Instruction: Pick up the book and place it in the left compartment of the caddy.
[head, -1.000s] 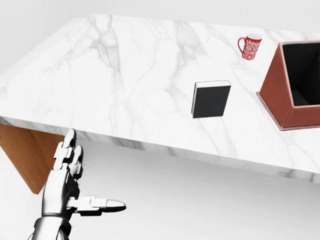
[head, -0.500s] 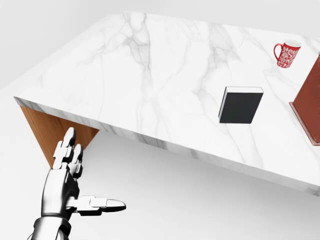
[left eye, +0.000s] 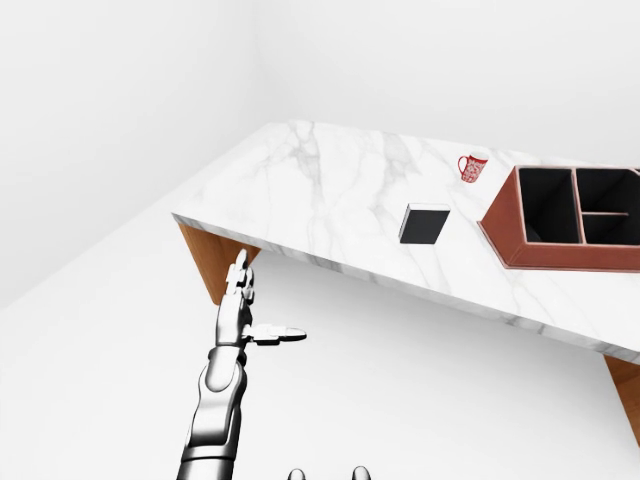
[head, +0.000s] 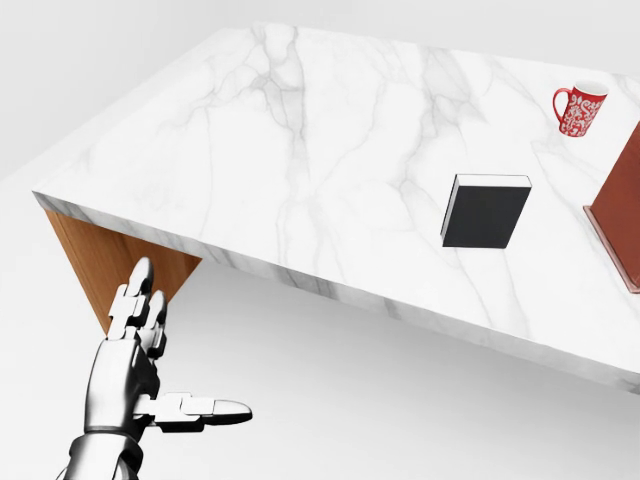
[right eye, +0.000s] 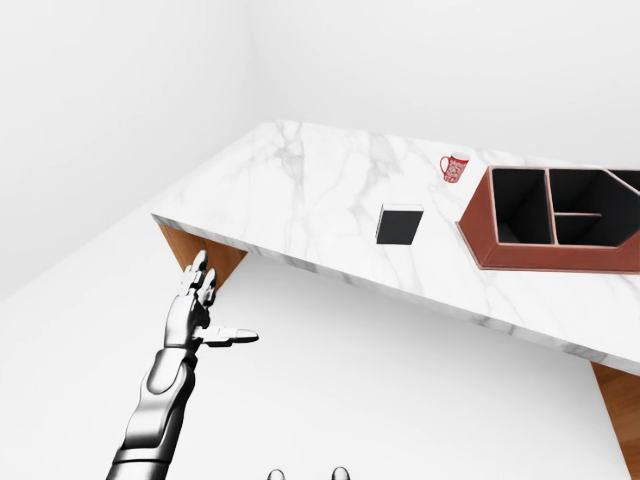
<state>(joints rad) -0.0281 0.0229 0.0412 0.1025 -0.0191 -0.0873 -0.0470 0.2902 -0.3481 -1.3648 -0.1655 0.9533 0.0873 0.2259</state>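
A black book (head: 485, 211) stands upright on the white marble table (head: 300, 150), toward the right of the head view. The red-brown caddy (left eye: 500, 215) stands to the book's right, its dark open compartments showing in the left-eye view. Only its corner (head: 622, 205) reaches into the head view. My left hand (head: 185, 345) hangs open in the air below the table's near edge, far left of the book and holding nothing. Two fingertips of my right hand (left eye: 328, 473) poke in at the bottom edge of the left-eye view, too little to judge.
A red and white mug (head: 578, 108) stands on the table above the book, near the caddy. A wooden table leg (head: 100, 265) sits under the left corner, just above my left hand. White floor (left eye: 400, 380) lies between me and the table edge.
The camera has moved: the table, book and mug have shifted to the right in the head view, and most of the caddy has left it. My left hand keeps its open pose.
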